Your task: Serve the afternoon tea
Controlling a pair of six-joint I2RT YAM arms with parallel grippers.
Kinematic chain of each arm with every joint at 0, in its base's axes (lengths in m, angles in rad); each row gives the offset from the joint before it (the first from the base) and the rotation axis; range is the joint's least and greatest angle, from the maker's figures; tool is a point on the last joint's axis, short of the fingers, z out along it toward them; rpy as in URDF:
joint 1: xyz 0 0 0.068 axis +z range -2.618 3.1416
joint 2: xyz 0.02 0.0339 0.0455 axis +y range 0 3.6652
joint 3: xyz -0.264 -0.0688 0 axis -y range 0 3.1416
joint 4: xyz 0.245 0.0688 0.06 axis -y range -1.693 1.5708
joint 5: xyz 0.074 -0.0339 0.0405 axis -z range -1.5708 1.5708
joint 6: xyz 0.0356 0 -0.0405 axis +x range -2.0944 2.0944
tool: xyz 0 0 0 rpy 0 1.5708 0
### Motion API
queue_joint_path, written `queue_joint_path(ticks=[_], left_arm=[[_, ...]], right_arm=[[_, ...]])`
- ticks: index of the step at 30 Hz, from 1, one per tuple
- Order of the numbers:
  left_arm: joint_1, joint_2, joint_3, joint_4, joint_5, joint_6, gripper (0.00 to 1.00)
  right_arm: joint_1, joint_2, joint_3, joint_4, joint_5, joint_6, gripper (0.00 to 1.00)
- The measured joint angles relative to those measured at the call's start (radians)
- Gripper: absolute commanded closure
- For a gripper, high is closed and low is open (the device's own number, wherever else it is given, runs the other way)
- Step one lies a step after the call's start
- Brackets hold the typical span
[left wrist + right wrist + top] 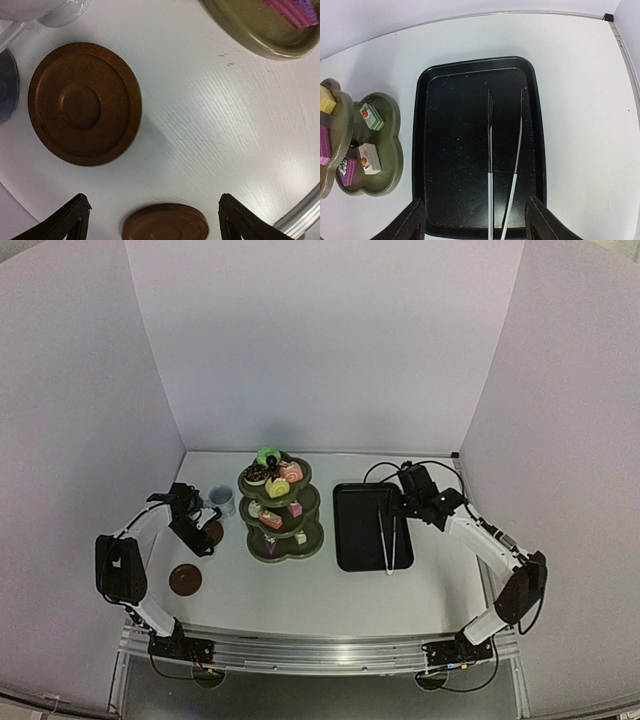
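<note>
L gripper spread wide, empty, hovers by brown saucer left of mid-table cake stand. R gripper apart, empty, over black tray w/ metal tongs.

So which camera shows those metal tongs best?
The right wrist view: the tongs lie nearly full length on the black tray, both legs distinct. The top view shows them tiny; the left wrist view misses them.
</note>
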Motion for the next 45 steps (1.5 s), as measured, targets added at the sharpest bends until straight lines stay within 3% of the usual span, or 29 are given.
queue_joint_path(ticks=[5, 12, 26, 32, 35, 45], left_arm=[[0.001, 0.112, 0.0, 0.103, -0.036, 0.155, 0.15], [0.001, 0.202, 0.026, 0.128, -0.01, 0.296, 0.17], [-0.006, 0.278, 0.098, 0.113, 0.023, 0.314, 0.29], [-0.013, 0.2, -0.012, 0.108, 0.041, 0.328, 0.32], [-0.059, 0.14, -0.087, 0.091, 0.021, 0.321, 0.32], [-0.371, -0.049, -0.302, 0.042, -0.005, 0.249, 0.3]], right_arm=[[0.001, -0.048, -0.024, 0.0, 0.0, -0.004, 0.22], [0.01, -0.106, -0.063, -0.002, 0.002, 0.008, 0.18], [0.032, -0.141, -0.073, -0.003, 0.002, 0.022, 0.08], [0.039, -0.149, -0.071, -0.004, 0.006, 0.028, 0.05], [0.05, -0.15, -0.065, -0.004, 0.013, 0.03, 0.05], [0.098, -0.159, -0.052, -0.006, 0.04, 0.035, 0.03]])
